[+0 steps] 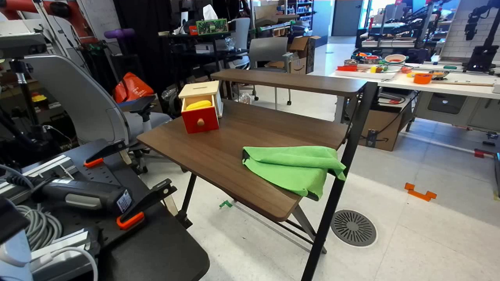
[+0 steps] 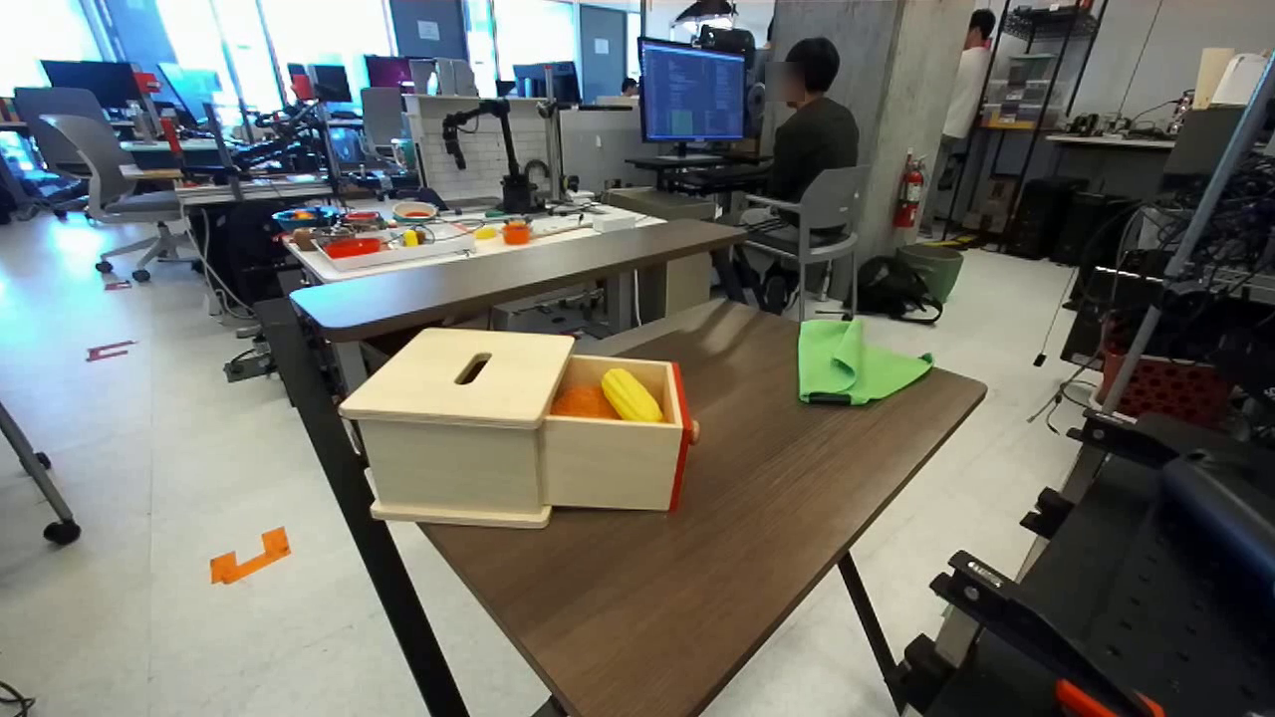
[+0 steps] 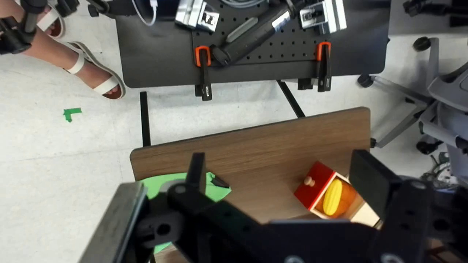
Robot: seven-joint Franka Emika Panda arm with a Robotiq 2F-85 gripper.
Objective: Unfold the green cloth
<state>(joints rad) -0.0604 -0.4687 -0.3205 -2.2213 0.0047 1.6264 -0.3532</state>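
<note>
The green cloth (image 1: 289, 169) lies folded and rumpled at one end of the brown table (image 1: 242, 128). A fold runs across its top, and dark patches show at its corners. Part of it hangs over the table edge near a black leg. It also shows in an exterior view (image 2: 847, 366), with a raised fold in its middle. In the wrist view the cloth (image 3: 216, 192) is at the lower left, partly hidden behind a finger. My gripper (image 3: 278, 159) is open with nothing between its fingers, high above the table. The gripper is out of view in both exterior views.
A wooden box (image 2: 448, 463) with a red-fronted open drawer stands on the table's other end. A yellow corn-like piece (image 3: 332, 197) lies in the drawer. A raised shelf (image 1: 289, 81) runs along one table side. A black bench with clamps (image 3: 159, 69) stands beside it.
</note>
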